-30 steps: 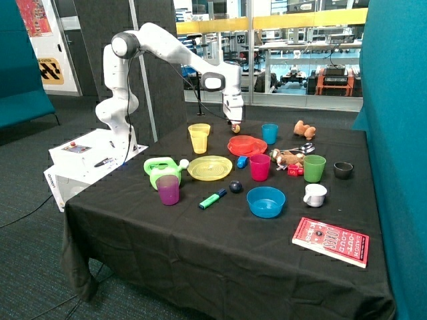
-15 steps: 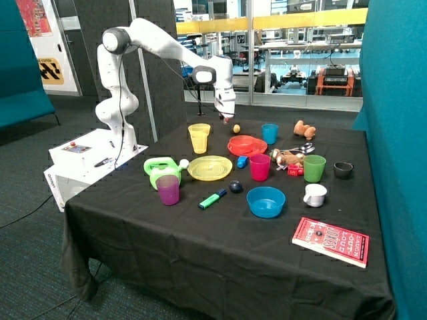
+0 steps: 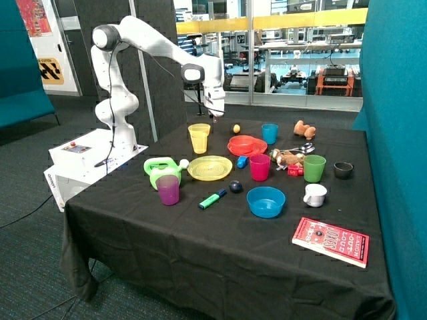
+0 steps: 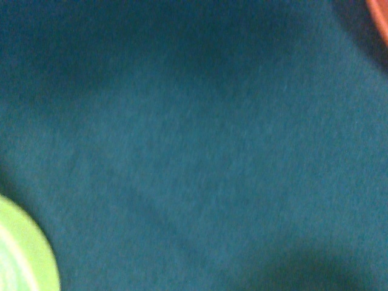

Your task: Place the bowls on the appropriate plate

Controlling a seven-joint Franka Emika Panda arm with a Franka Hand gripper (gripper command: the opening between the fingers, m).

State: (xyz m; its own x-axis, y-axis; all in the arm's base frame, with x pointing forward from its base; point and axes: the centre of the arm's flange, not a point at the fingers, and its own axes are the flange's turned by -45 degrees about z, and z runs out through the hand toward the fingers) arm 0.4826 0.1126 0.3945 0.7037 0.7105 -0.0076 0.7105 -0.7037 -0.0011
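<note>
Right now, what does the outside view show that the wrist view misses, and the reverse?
Only the outside view shows the arm, its end effector hovering above bare cloth near the yellow cup, the red bowl on the red plate, the yellow plate and the blue bowl. The wrist view adds nothing of its own. Both show the dark tablecloth, a yellow rim and a red edge.

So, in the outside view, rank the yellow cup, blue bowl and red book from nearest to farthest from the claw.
1. Yellow cup, close to the claw.
2. Blue bowl, mid-table toward the front.
3. Red book, at the front corner.
</note>
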